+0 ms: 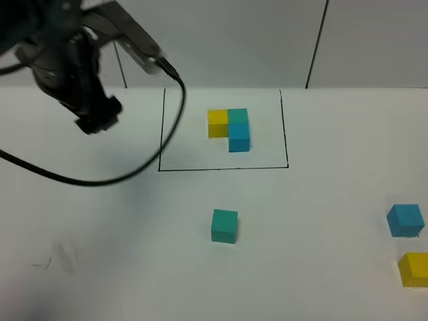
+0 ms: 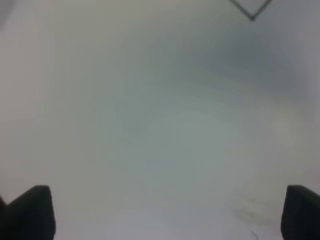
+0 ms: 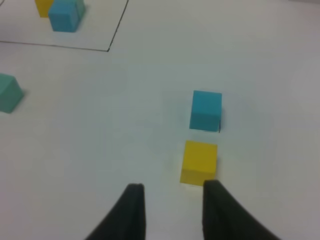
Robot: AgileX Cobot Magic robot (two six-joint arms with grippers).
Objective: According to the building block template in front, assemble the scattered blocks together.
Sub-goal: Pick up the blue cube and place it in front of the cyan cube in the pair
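The building block template (image 1: 229,128) is a joined yellow, teal and blue cluster inside a black-line rectangle (image 1: 224,168) at the back middle. A loose teal block (image 1: 224,225) sits alone in front of the rectangle. At the right edge lie a loose blue block (image 1: 405,220) and a yellow block (image 1: 414,269). My left gripper (image 1: 97,120) hangs high at the back left, open and empty (image 2: 165,215), over bare table. My right gripper (image 3: 172,210) hovers just short of the yellow block (image 3: 199,162), narrow and empty, with the blue block (image 3: 205,111) beyond.
A black cable (image 1: 134,170) loops from the left arm over the table's left half, crossing the rectangle's left line. The table is white, with a faint scuff mark (image 1: 57,259) at the front left.
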